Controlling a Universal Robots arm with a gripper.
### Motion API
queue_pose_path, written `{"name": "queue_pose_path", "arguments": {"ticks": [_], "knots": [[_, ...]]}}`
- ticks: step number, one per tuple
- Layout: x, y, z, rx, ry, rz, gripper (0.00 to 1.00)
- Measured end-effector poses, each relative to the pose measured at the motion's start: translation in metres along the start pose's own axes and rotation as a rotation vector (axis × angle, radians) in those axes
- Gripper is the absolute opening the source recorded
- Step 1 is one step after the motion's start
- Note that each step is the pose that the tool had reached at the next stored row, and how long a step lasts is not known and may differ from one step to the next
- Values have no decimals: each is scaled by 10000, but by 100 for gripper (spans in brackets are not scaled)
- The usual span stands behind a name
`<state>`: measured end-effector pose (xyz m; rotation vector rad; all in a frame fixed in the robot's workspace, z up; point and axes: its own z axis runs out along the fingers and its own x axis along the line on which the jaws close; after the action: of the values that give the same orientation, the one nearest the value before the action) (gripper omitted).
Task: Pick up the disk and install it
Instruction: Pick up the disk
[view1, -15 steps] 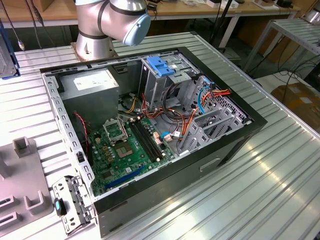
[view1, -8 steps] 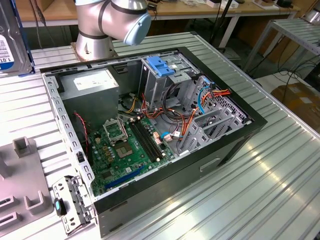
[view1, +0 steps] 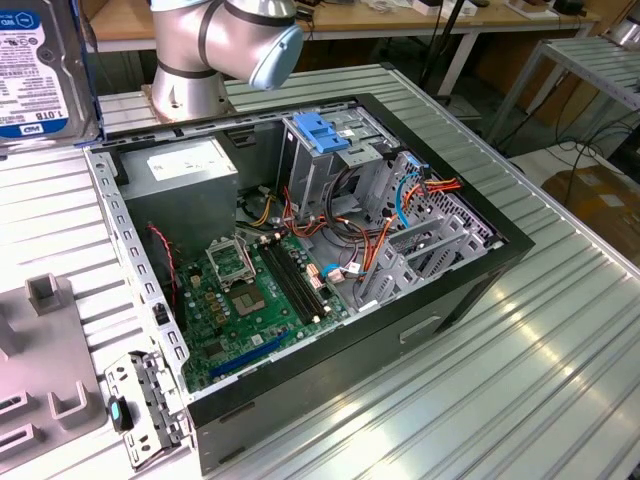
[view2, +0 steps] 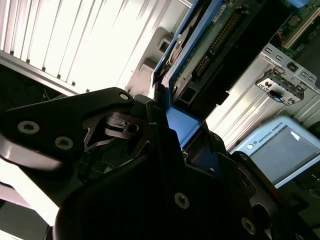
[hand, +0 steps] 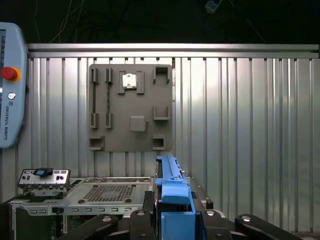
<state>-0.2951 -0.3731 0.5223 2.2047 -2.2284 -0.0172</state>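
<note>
**Disk** (view1: 35, 70): metal drive, labelled face turned to the exterior camera. Held up clear of the table (view1: 560, 330) at the exterior view's far left, well apart from the open computer case (view1: 450, 290). Circuit-board underside on show in the second wrist view, with the blue rail (view2: 181, 122) on its edge running down into the grip. Not yet installed.

**Hazards, as judged:**
- Held by one narrow plastic edge only, so the drive may swing or slide in the grip if tilted or moved sharply.
- Rail is plastic, so it may flex or pull off the drive under a hard squeeze.
- Drive cage with the pale blue latch (view1: 325, 135) stands inside the case, just beside a bunch of orange and red cables (view1: 375, 240). Likely snag or jam if the disk arrives crooked or brushes them.

**Pincer** (hand: 175, 222): clamped on the disk by its blue rail. Fingers (hand: 149, 215) pressed to either side, gap no wider than the rail. Nothing else touched.

**Surroundings:**
- Grey slotted holder plate (hand: 130, 107) lying on the ribbed table beside the case.
- Control tablet (hand: 10, 85) near the case.
</note>
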Motion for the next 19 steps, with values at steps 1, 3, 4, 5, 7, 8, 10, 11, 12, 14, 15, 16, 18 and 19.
{"name": "queue_pose_path", "arguments": {"ticks": [1,3,4,5,7,8,10,11,12,14,15,16,18,19], "knots": [[0,-19,-1,-1,1,0,37],[-1,-52,-1,-1,0,0,37],[0,-99,-1,-1,0,0,37],[1,-132,-1,-2,1,-1,37],[2,-228,0,0,0,0,37],[2,-249,0,-1,1,0,37],[1,-296,-1,-2,1,0,37],[2,-328,0,-1,1,0,37],[2,-352,0,-1,1,-1,37],[2,-398,1,-1,1,-1,37],[2,-414,1,-1,0,-1,37],[1,-436,2,-1,0,-1,37],[1,-482,5,-1,0,1,37],[1,-510,7,-1,0,0,37]]}}
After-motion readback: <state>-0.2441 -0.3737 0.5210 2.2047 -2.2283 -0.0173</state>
